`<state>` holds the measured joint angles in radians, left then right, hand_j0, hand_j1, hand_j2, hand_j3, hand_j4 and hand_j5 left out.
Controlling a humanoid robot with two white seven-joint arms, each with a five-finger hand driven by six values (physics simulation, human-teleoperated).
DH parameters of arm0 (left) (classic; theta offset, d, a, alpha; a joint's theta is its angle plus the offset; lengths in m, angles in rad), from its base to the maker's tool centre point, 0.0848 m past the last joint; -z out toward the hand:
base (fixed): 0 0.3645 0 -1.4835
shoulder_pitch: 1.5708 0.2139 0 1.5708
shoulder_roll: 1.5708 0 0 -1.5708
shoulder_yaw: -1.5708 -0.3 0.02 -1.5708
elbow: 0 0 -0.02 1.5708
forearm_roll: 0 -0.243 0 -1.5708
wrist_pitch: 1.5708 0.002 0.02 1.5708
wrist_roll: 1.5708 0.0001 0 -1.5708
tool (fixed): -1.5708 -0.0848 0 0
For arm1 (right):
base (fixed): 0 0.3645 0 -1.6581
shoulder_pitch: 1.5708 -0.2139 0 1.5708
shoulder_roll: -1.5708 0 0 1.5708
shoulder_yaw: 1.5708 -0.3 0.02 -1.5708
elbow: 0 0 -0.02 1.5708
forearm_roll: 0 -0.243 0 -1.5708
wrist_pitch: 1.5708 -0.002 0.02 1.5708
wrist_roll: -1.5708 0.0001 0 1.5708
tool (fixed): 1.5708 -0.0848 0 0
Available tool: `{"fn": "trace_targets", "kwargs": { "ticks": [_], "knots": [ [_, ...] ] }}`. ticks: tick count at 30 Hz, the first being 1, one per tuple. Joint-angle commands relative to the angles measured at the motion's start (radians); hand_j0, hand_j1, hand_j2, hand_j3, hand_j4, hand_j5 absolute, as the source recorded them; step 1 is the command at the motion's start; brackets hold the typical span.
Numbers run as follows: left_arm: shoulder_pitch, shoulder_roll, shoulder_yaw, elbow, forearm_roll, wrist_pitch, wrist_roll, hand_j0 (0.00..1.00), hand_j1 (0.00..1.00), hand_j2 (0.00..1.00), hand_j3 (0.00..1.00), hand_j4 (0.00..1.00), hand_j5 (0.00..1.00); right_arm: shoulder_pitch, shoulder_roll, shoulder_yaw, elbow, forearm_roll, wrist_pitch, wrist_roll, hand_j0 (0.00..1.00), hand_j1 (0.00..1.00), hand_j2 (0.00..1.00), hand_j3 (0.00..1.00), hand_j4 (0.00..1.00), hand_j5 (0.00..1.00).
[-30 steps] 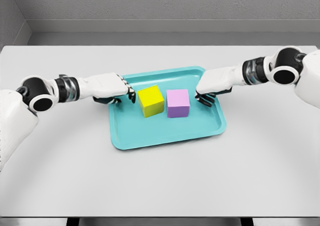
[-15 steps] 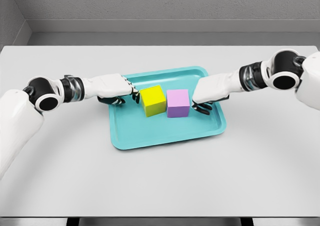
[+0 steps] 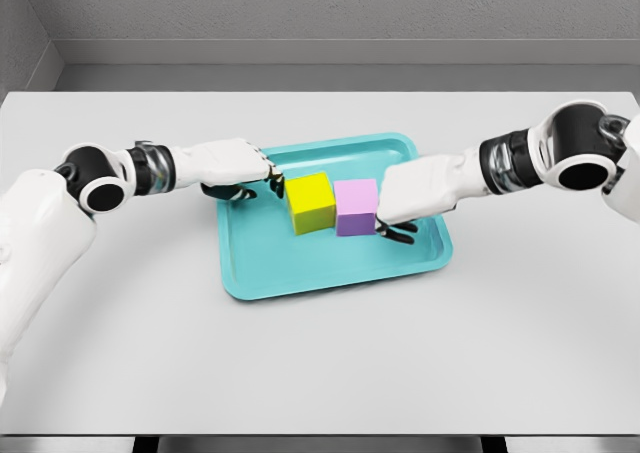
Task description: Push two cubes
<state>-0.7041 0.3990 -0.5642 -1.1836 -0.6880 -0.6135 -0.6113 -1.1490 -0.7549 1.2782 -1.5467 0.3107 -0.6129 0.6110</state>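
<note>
Simulated test room, plain grey walls [image 3: 330, 8], bare white table [image 3: 320, 363]

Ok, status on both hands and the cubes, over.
Left hand at yellow cube, right hand at pink cube, fingers curled, nothing grasped. Cubes side by side, touching, on teal tray. Nothing in the way.

Yellow cube [image 3: 311, 202] and lilac cube [image 3: 356, 207], touching side by side, lilac at yellow's 3 o'clock, upright mid-tray

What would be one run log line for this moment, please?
left hand: at yellow cube | right hand: at purple cube | cubes: touching, on teal tray
</note>
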Motion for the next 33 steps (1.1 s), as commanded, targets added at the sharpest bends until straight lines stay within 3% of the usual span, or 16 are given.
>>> {"fn": "trace_targets", "kwargs": {
  "ticks": [1, 11, 18, 25, 33],
  "knots": [
    [0.0, -0.005, 0.0, 0.001, 0.005, 0.003, 0.0, 0.59, 0.59, 0.59, 0.59, 0.59, 0.59, 0.0, -0.003, 0.02, -0.021, -0.005, 0.002, 0.0, 0.13, 0.13, 0.13, 0.13, 0.13, 0.13],
    [-0.005, -0.014, -0.009, 0.001, 0.007, 0.003, 0.0, 0.59, 0.59, 0.59, 0.59, 0.59, 0.59, -0.002, 0.046, 0.082, -0.015, -0.007, 0.002, 0.0, 0.13, 0.13, 0.13, 0.13, 0.13, 0.13],
    [-0.014, -0.014, -0.023, 0.01, 0.007, 0.003, 0.0, 0.59, 0.59, 0.59, 0.59, 0.59, 0.59, 0.0, 0.103, 0.112, 0.08, -0.007, 0.002, 0.0, 0.13, 0.13, 0.13, 0.13, 0.13, 0.13],
    [-0.014, 0.021, -0.019, -0.001, 0.021, 0.003, 0.0, 0.59, 0.59, 0.59, 0.59, 0.59, 0.59, 0.0, 0.108, 0.112, 0.091, -0.007, 0.002, 0.0, 0.13, 0.13, 0.13, 0.13, 0.13, 0.13],
    [0.003, 0.107, -0.014, -0.125, 0.082, 0.003, 0.0, 0.59, 0.59, 0.59, 0.59, 0.59, 0.59, 0.0, 0.157, 0.127, 0.165, -0.004, 0.002, 0.0, 0.13, 0.13, 0.13, 0.13, 0.13, 0.13]
  ]
}}
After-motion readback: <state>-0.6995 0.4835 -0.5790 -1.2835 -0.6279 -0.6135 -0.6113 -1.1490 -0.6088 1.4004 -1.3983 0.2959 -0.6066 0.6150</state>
